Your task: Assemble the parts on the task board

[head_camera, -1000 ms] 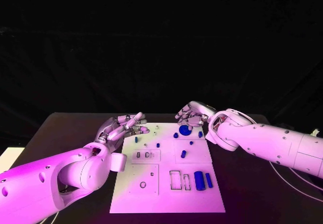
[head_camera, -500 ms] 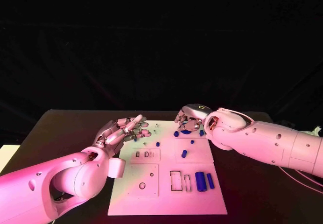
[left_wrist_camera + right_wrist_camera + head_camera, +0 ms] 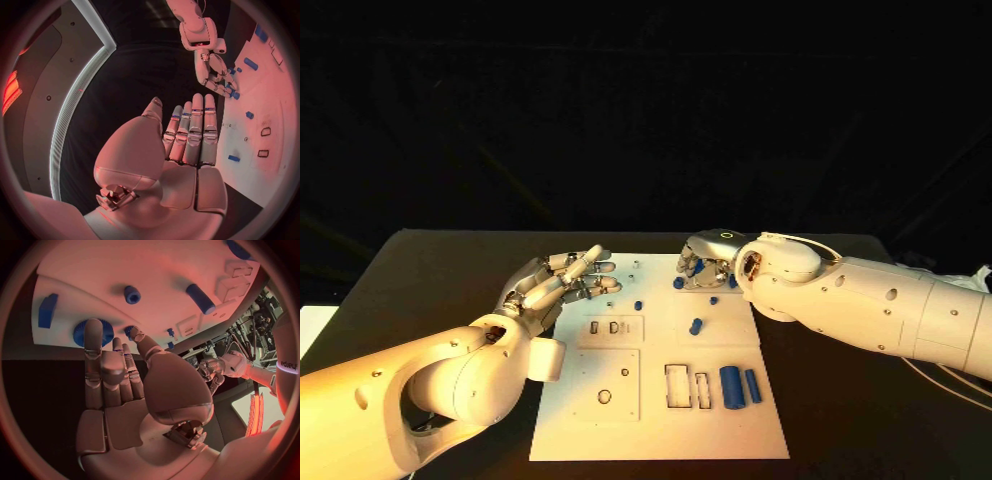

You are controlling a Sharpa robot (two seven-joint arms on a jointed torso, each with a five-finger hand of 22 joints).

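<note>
On the black surface (image 3: pixel 444 270) the task board (image 3: pixel 653 420) is lying; the right hand (image 3: pixel 705 262) is touching a round blue part (image 3: pixel 98 333), grip unclear, the left hand (image 3: pixel 564 280) hovering empty, fingers apart.

Right hand (image 3: pixel 119 385) reaches over the far end of the task board (image 3: pixel 162 270).

Its fingers stretch out side by side towards a round blue disc (image 3: pixel 94 334) near the board's edge, one fingertip lying across the disc, nothing held. A flat blue block (image 3: pixel 47 310) sits by the board's corner beside the disc. Further in stand a short blue peg (image 3: pixel 132 294) and a longer blue cylinder (image 3: pixel 200 298). The left hand (image 3: pixel 212 371) hovers beyond the thumb.
</note>
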